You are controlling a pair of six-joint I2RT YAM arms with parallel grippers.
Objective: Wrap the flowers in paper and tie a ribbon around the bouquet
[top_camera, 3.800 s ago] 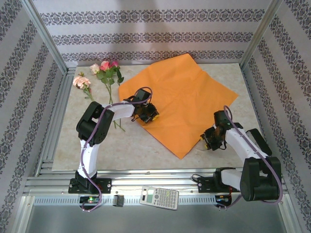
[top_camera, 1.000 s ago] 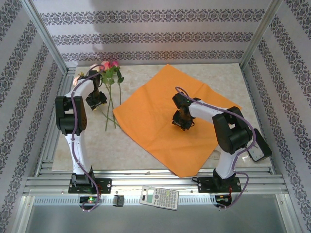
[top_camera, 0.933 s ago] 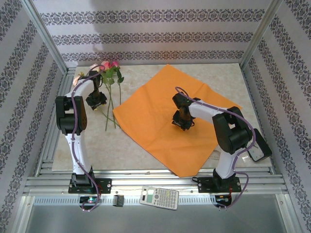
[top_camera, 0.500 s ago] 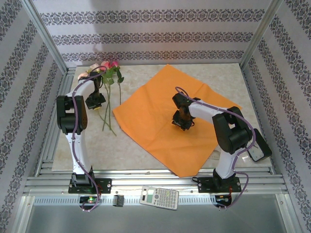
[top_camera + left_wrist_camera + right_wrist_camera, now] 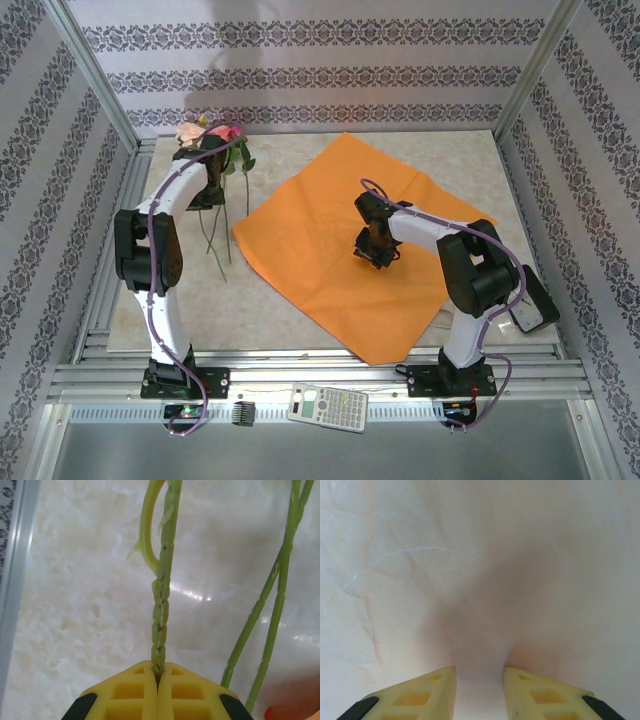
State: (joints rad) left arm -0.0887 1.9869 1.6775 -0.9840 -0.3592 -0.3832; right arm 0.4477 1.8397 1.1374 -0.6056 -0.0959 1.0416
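The flowers (image 5: 222, 133), pink and cream roses on long green stems, lie at the table's back left. My left gripper (image 5: 205, 193) is shut on one stem. In the left wrist view that stem (image 5: 162, 580) runs up from between the closed yellow fingers of the left gripper (image 5: 158, 672), and two more stems (image 5: 272, 615) pass to the right. The orange paper (image 5: 320, 270) lies flat in the middle of the table. My right gripper (image 5: 374, 254) points down onto it. In the right wrist view the right gripper (image 5: 479, 672) stands open with its tips on the washed-out paper (image 5: 470, 555). The ribbon is out of view.
A calculator (image 5: 328, 408) and a small black part (image 5: 243, 412) lie on the metal rail in front of the arm bases. Aluminium frame rails (image 5: 105, 270) and patterned walls close in the table on the left, right and back.
My left gripper has shut on a stem and risen toward the back wall, lifting that one while the other stems lie on the table. The right arm has moved in over the middle of the paper, and the paper has shifted.
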